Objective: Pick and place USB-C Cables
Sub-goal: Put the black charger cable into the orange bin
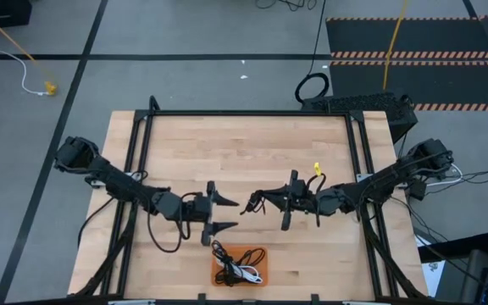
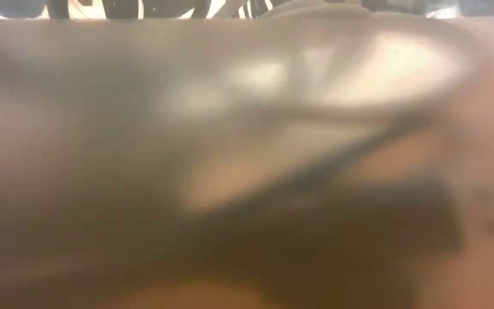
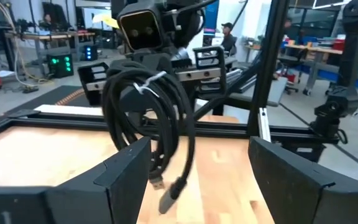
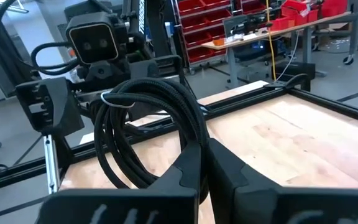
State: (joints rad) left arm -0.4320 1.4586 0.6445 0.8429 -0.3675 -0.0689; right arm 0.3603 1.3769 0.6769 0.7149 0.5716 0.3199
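From above, the right gripper (image 1: 268, 192) is holding a black cable coil (image 1: 259, 202) over the tabletop (image 1: 244, 144), facing the left gripper (image 1: 227, 213), whose fingers are standing apart. Other cables (image 1: 235, 263) are lying in the orange tray (image 1: 257, 277). The low view is showing only blur. In the left wrist view, the coil (image 3: 148, 118) is hanging ahead of spread fingers (image 3: 123, 174). In the right wrist view, fingers (image 4: 191, 168) are clamping together on the coil (image 4: 148, 124).

We get even, bright overhead light and soft shadows; the low view is a brown blur, perhaps blocked.
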